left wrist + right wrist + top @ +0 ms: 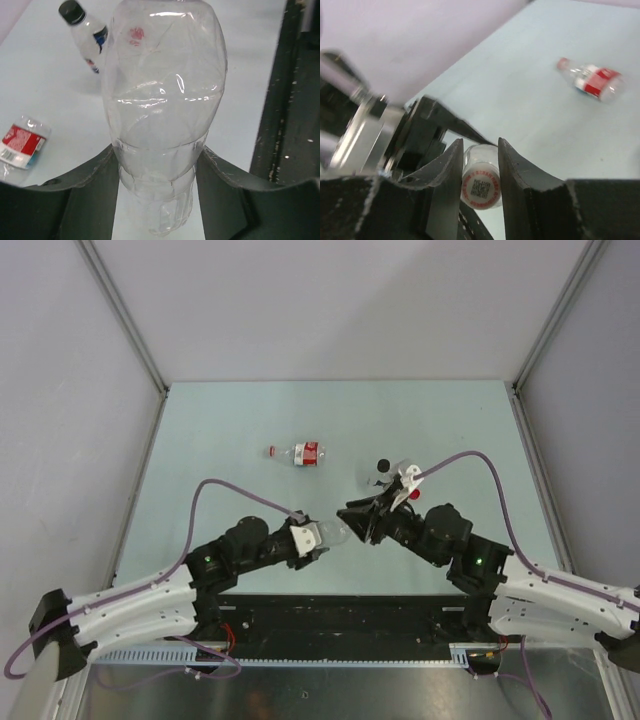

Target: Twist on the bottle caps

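Note:
My left gripper (318,535) (157,150) is shut on an unlabelled clear bottle (335,531) (162,100), gripping it near its base, with the neck pointing right. My right gripper (358,518) (480,145) is shut on the white cap (481,187), which has red print and a code square on top and sits at that bottle's neck. A labelled bottle with a red cap (300,453) (592,80) lies on the table farther back. A bottle with a black cap (395,475) (85,32) stands behind my right gripper.
The pale green table (220,440) is bounded by grey walls on the left, right and back. A black rail (330,615) runs along the near edge between the arm bases. The purple cables (470,460) arch over both arms.

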### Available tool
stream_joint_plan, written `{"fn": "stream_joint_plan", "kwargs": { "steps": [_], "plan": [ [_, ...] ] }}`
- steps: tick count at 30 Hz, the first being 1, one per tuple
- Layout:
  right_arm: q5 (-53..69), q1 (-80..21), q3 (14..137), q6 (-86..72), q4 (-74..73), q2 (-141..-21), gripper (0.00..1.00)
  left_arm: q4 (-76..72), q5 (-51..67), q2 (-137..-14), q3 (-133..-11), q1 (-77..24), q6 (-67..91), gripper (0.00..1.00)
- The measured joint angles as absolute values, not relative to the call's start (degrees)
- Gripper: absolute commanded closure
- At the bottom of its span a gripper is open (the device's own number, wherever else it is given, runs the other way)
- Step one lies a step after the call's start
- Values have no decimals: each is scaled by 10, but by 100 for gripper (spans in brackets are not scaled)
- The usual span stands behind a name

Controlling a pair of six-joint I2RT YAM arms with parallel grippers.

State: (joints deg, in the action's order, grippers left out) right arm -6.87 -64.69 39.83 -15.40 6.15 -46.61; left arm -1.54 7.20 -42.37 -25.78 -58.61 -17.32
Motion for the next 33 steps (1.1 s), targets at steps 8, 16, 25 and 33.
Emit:
{"fn": "stream_joint_plan", "kwargs": {
  "steps": [8, 16, 25, 33],
  "plan": [
    [-291, -651, 389, -313, 97, -519, 100, -47, -25, -505, -272, -594, -149, 100],
    [-261, -630, 388, -281, 138, -494, 55, -100, -29, -505, -270, -594, -126, 100],
    [-67, -575, 387, -72, 145, -390, 4, -144, 51, -446, -216, -591, -105, 100],
    [216, -549, 388, 138, 48, -289, 3, -132, 199, -426, -213, -546, -111, 100]
  ]
}}
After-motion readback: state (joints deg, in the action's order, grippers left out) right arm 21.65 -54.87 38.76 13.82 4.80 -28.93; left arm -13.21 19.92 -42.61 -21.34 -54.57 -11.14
